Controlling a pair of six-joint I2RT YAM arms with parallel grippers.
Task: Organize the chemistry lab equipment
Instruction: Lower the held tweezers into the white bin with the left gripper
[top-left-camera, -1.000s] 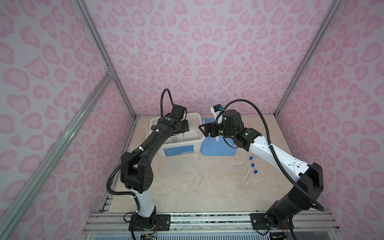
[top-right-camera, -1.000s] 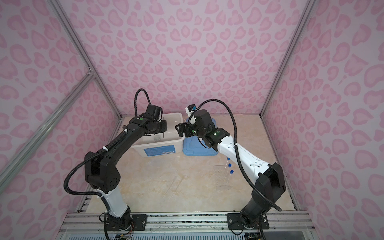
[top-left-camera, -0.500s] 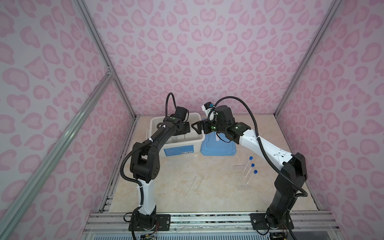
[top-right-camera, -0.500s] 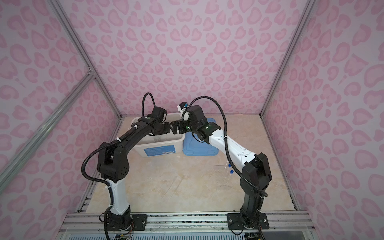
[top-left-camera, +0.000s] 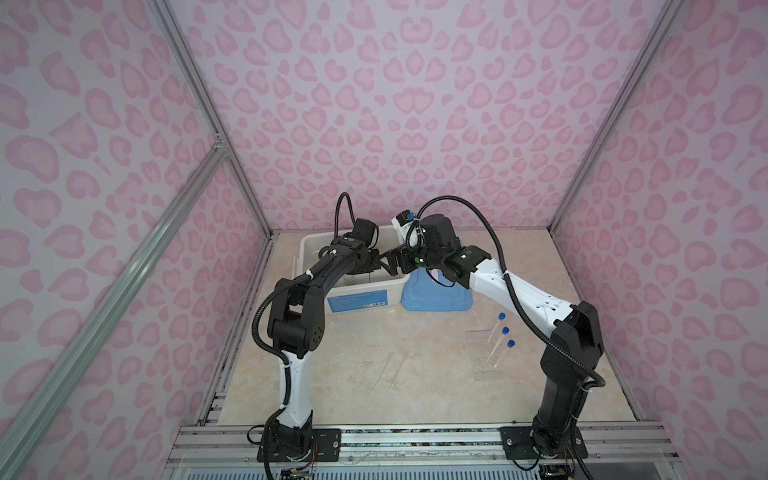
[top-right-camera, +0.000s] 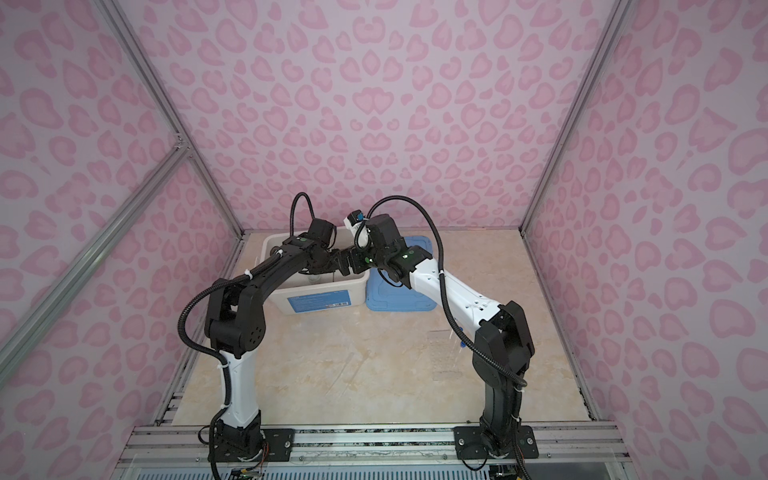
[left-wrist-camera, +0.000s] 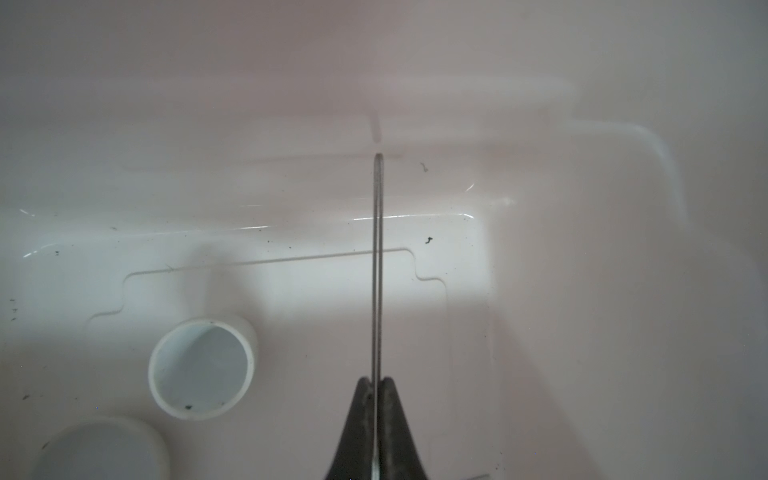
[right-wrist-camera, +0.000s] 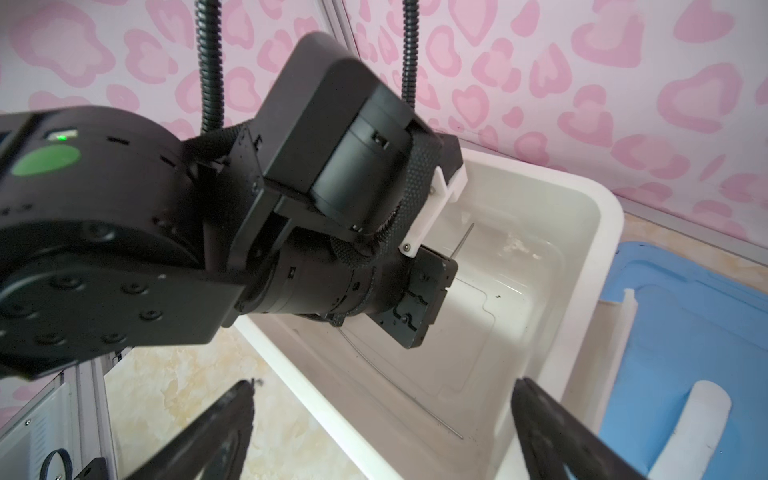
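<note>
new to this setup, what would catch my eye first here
The white plastic bin at the back of the beige table, beside a flat blue lid, is where both arms meet. The left gripper, jaws shut, holds a thin glass stirring rod inside the bin near two small white round dishes; the right gripper hangs beside it, jaws wide open. Three clear blue-capped tubes sit at the table's right.
</note>
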